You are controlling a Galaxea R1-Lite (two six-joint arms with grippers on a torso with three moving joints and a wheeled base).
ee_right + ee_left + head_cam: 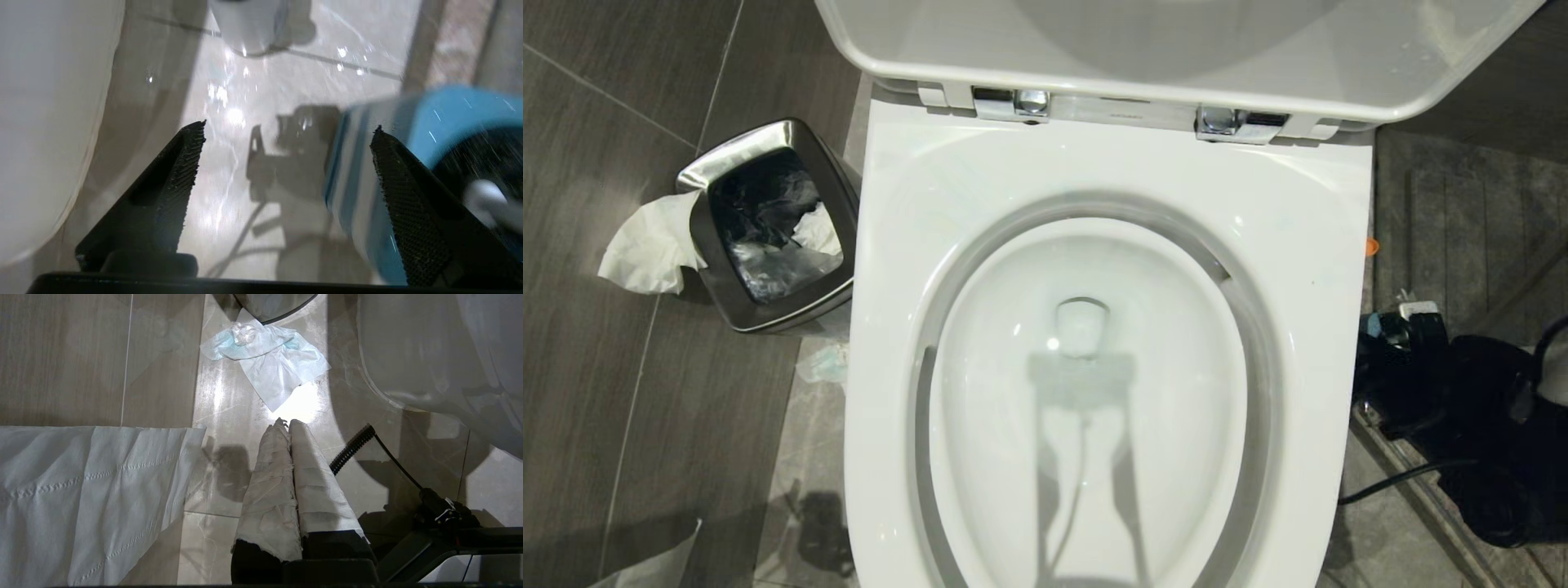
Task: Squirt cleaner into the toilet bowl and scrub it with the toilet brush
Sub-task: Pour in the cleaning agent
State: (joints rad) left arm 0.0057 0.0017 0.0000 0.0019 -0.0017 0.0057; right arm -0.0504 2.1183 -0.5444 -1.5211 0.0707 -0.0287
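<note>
Right gripper (286, 134): jaws spread wide, empty, above wet floor beside the blue-topped striped holder (408, 134).
Toilet brush (482, 196): white handle seated in that holder.
Left gripper (286, 424): closed, empty, parked low.
Toilet bowl (1094, 408): glossy white ceramic, lid raised.
Risk: a finger may clip the holder's rim, tipping it.
Obstacles: steel waste bin (768, 220), floor tissue (265, 355).

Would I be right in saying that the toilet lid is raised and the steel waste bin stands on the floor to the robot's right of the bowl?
Not quite: the lid is raised, but the head view shows the steel waste bin on the floor to the robot's left of the toilet bowl, not its right.
</note>
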